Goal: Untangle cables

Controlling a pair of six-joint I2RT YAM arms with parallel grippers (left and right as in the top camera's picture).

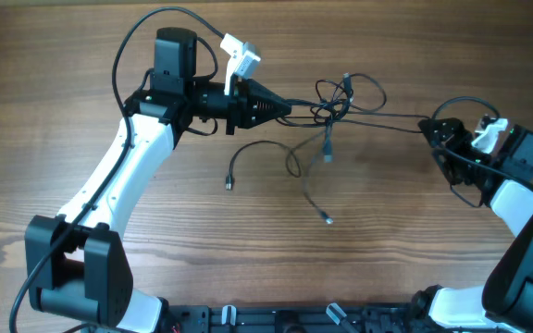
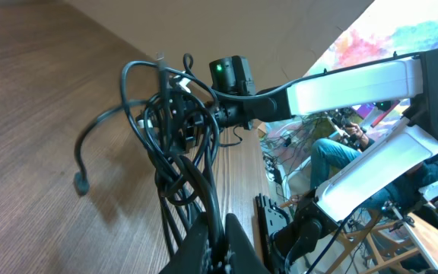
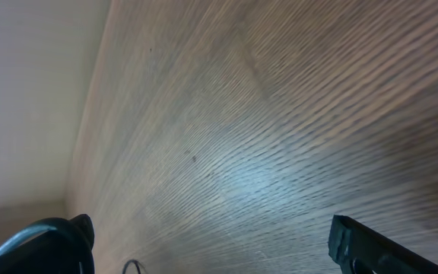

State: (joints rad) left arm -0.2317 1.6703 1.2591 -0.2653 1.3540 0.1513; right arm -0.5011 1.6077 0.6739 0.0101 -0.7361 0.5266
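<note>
My left tool (image 1: 283, 109) is clamped on the cables (image 1: 336, 100); my right tool (image 1: 438, 139) has a cable loop hooked on one open finger, so I should pull slowly, never yanking.

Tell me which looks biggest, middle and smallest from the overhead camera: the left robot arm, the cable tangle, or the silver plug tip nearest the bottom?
1. left robot arm
2. cable tangle
3. silver plug tip
</note>
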